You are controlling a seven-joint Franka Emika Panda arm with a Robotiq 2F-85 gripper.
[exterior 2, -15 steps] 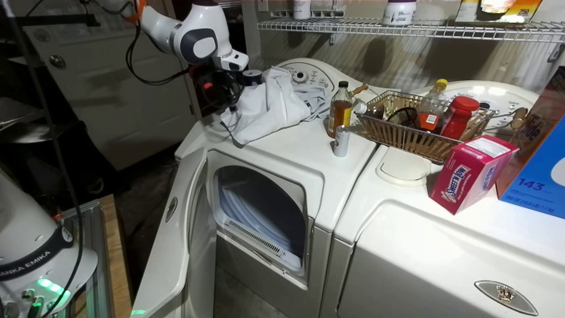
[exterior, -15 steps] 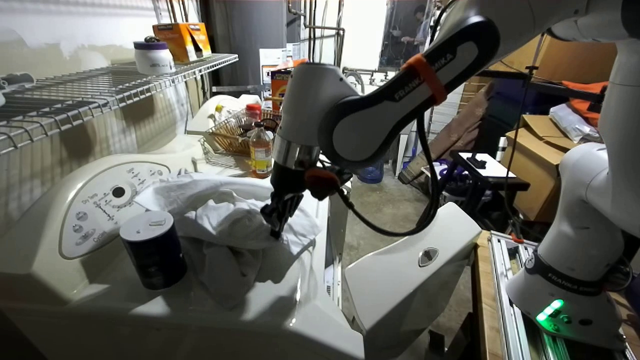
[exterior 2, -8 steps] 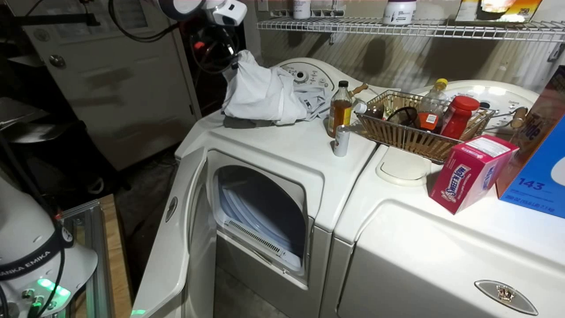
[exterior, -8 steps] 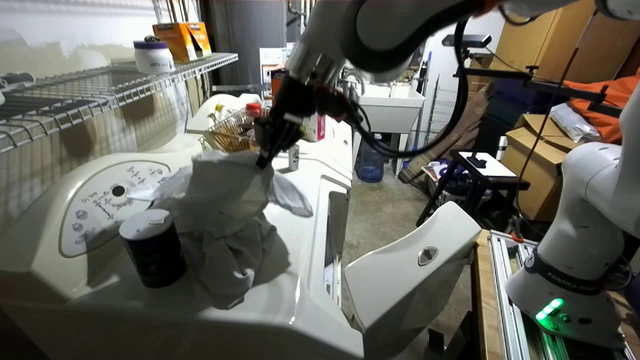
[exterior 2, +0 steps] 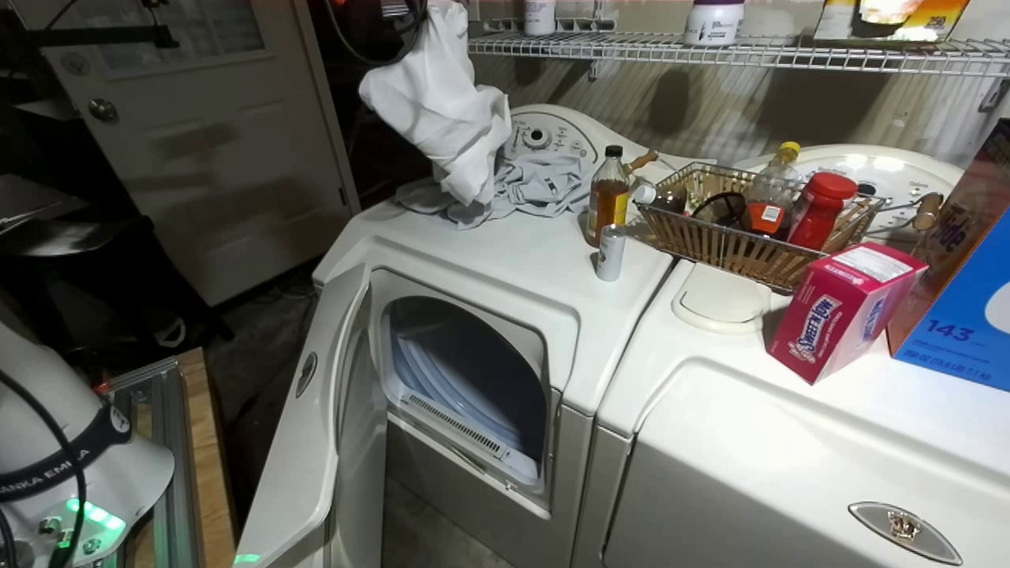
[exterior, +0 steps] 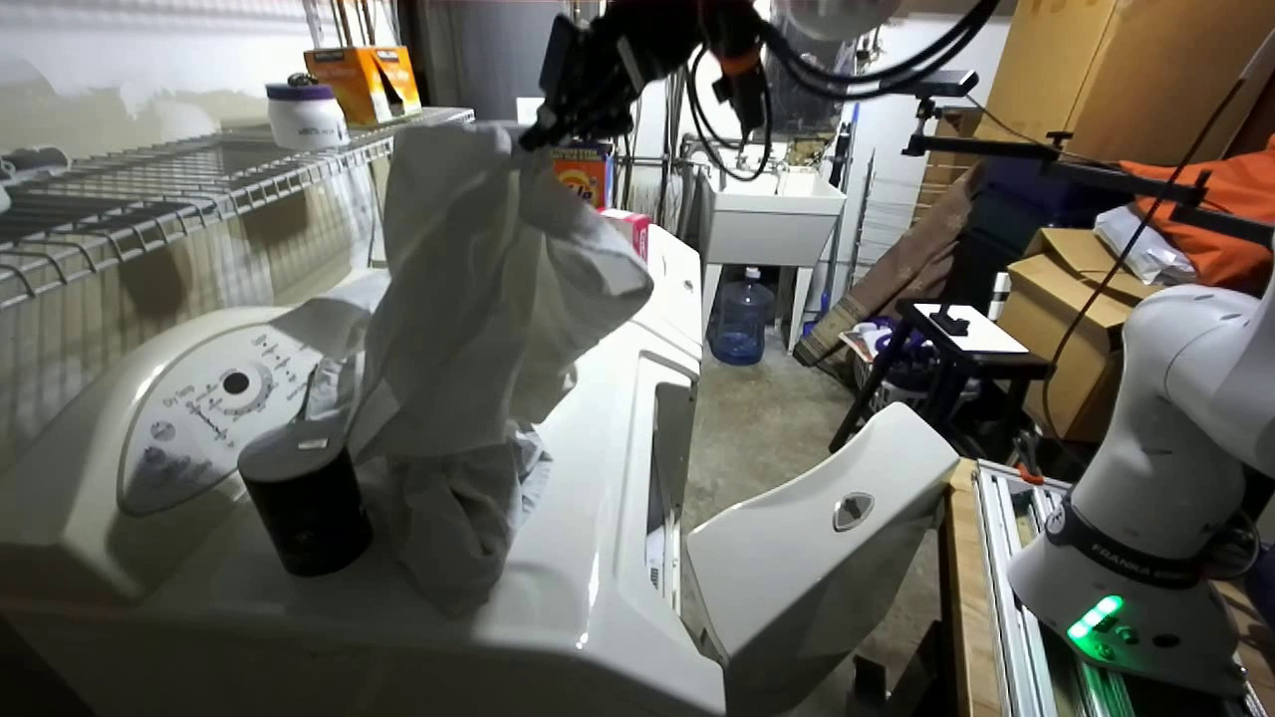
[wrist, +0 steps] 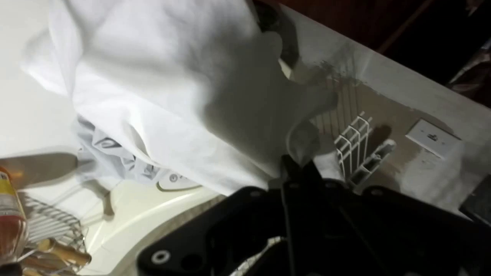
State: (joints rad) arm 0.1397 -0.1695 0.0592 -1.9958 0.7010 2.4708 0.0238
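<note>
Pinched near its top by the hand (exterior: 534,137), the white cloth (exterior: 468,289) hangs in folds over the dryer (exterior 2: 521,246), presumably from its own weight, its lower end meeting grey fabric (exterior 2: 544,188) left of the bottle (exterior 2: 607,199) in an exterior view.

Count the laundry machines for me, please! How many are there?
2. One laundry machine, with its door open, is below the white cloth in the gripper; the other machine, beside it, has the pink box on top. I can see no others.
</note>
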